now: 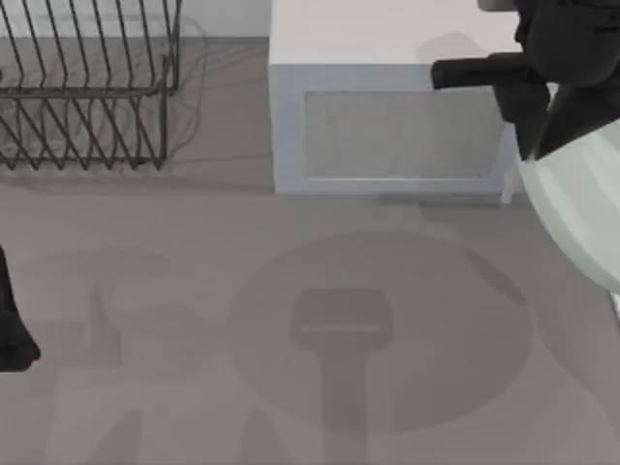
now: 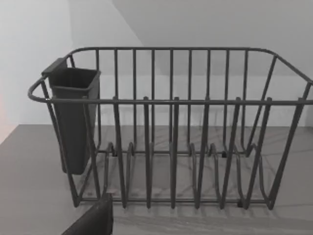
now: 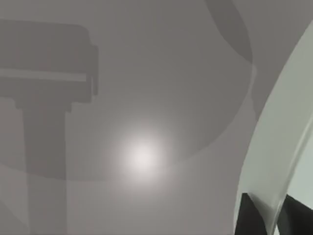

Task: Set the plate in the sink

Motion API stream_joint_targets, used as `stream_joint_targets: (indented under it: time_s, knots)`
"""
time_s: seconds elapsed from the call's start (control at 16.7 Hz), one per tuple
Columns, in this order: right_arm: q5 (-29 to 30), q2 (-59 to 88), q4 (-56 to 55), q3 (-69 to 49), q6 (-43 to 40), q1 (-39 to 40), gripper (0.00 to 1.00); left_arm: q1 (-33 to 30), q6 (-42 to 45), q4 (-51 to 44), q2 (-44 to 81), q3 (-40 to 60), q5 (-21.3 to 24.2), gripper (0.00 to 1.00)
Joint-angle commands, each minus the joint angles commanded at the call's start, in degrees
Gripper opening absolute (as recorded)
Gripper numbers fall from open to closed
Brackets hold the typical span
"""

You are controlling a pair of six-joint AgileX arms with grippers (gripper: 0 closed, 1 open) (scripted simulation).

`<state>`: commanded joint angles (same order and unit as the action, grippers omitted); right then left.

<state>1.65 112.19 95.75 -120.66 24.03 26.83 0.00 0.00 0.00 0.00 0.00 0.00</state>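
Observation:
The pale mint-green plate (image 1: 579, 208) hangs tilted above the table's right side, partly cut off by the top view's right edge. My right gripper (image 1: 530, 153) is shut on its rim, coming down from in front of the microwave. In the right wrist view the two dark fingertips (image 3: 248, 215) pinch the plate's edge (image 3: 279, 147), with the bare table far below. A short strip of the sink's white rim (image 1: 615, 304) shows at the far right edge, just beneath the plate. My left gripper (image 1: 12, 339) stays parked at the table's left edge.
A grey-white microwave (image 1: 387, 107) stands at the back, centre right. The dark wire dish rack (image 1: 87, 87) sits at the back left; the left wrist view faces the rack (image 2: 171, 132) and its dark cutlery cup (image 2: 73, 117). The plate's round shadow lies mid-table.

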Motion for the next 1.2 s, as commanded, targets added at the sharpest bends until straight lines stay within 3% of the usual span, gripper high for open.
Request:
stream_joint_targets:
  time_s: [0.72,0.96,1.2]
  knots:
    - [-0.1,-0.6,4.3,-9.2,0.3,-4.4,0.0,0.0,0.0,0.0,0.0,0.0,0.0,1.0]
    - [1.7,7.2,5.3,-22.0,-5.2,-10.5,0.0,0.0,0.0,0.0,0.0,0.0,0.0,1.0]
    - [2.6,23.6,5.5,-38.0,-14.2,-22.1,0.0,0.0,0.0,0.0,0.0,0.0,0.0,1.0]
